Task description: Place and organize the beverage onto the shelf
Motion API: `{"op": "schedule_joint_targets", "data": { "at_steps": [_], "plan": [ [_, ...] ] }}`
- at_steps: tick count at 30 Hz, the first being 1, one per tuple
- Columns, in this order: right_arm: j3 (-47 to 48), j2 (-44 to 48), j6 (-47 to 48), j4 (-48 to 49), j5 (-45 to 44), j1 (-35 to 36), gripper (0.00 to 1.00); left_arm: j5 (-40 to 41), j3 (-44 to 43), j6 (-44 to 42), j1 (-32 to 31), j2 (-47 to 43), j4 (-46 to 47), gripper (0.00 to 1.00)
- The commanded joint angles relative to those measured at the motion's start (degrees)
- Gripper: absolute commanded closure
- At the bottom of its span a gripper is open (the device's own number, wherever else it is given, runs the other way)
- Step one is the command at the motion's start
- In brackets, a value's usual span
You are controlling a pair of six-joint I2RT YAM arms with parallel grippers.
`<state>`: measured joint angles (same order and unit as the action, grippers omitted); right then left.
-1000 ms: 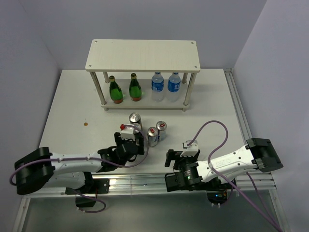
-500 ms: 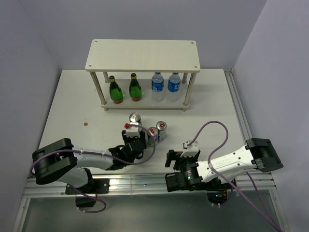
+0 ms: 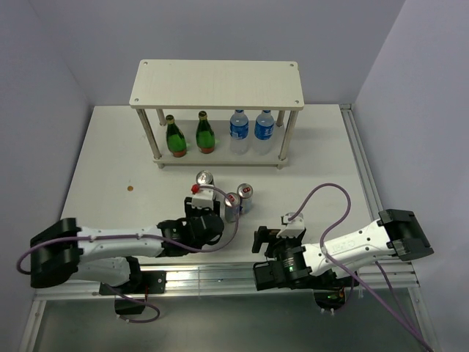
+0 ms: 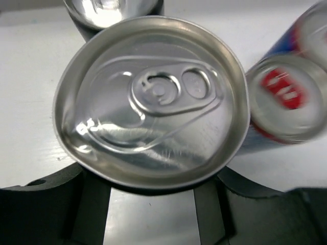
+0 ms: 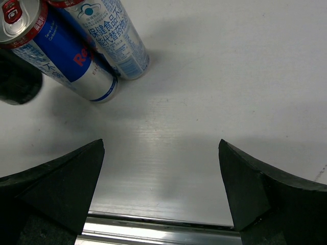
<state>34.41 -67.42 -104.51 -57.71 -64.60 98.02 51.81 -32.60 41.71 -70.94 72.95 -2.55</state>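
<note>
In the left wrist view a tall black can (image 4: 153,97) fills the frame, its silver lid up, and my left gripper (image 4: 152,201) is shut on its dark body. A second black can (image 3: 204,178) stands just beyond it. Two slim blue-silver-red cans (image 3: 231,207) (image 3: 245,196) stand right of my left gripper (image 3: 202,214), and their lids (image 4: 286,97) show at that wrist view's right edge. Two green bottles (image 3: 174,137) (image 3: 205,133) stand on the lower tier of the pale wood shelf (image 3: 217,84). My right gripper (image 5: 161,189) hangs open over bare table by the front rail.
Two clear water bottles with blue labels (image 3: 239,130) (image 3: 264,128) stand on the shelf's lower tier, right of the green bottles. A metal rail (image 3: 220,275) runs along the near table edge. A small brown spot (image 3: 130,188) marks the table at the left.
My left gripper moved in around the nearer black can and closed on it. The right arm has barely shifted and stays open.
</note>
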Motion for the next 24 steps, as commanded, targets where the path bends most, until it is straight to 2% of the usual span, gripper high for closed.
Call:
{"op": "schedule_joint_targets", "data": {
  "at_steps": [1, 2, 4, 7, 11, 13, 14, 17, 21, 24],
  "plan": [
    [-0.84, 1.32, -0.96, 1.72, -2.2, 0.42, 0.0, 5.75, -10.89, 4.0, -1.49, -9.82, -16.07, 1.0],
    [-0.67, 0.98, 0.08, 2.25, -2.55, 0.42, 0.0, 6.28, -12.73, 1.55, -1.49, -12.8, -19.57, 1.0],
    [0.04, 0.45, 1.06, 3.13, -3.08, 0.42, 0.0, 7.16, -18.53, -2.84, -0.96, -15.71, -20.3, 1.0],
    [1.44, -1.04, 2.12, 3.05, -3.87, 0.42, 0.0, 7.43, -27.67, -12.42, 2.55, -15.74, -20.31, 1.0],
    [2.59, -2.19, 2.38, 2.69, -4.22, 0.33, 0.0, -0.12, -37.26, -24.27, 13.25, -13.27, -15.84, 1.0],
    [2.59, -2.02, 2.29, 2.96, -4.22, 0.42, 0.0, -4.5, -43.83, -27.63, 22.82, -10.83, -13.02, 1.0],
    [2.5, -1.93, 2.29, 3.04, -4.22, 0.33, 0.0, -5.92, -43.86, -28.26, 22.86, -9.68, -12.75, 1.0],
    [2.15, -1.49, 2.73, 3.83, -3.96, 0.42, 0.0, -13.19, -53.93, -28.97, 33.19, -4.23, -13.1, 1.0],
    [2.06, -1.93, 2.12, 3.75, -3.6, 0.59, 0.0, -19.27, -61.06, -28.97, 40.94, 2.27, -12.66, 1.0],
    [1.62, -2.37, 0.1, 2.52, -3.43, 0.95, 0.0, -19.91, -64.59, -29.49, 43.86, 6.23, -12.13, 1.0]
  ]
}}
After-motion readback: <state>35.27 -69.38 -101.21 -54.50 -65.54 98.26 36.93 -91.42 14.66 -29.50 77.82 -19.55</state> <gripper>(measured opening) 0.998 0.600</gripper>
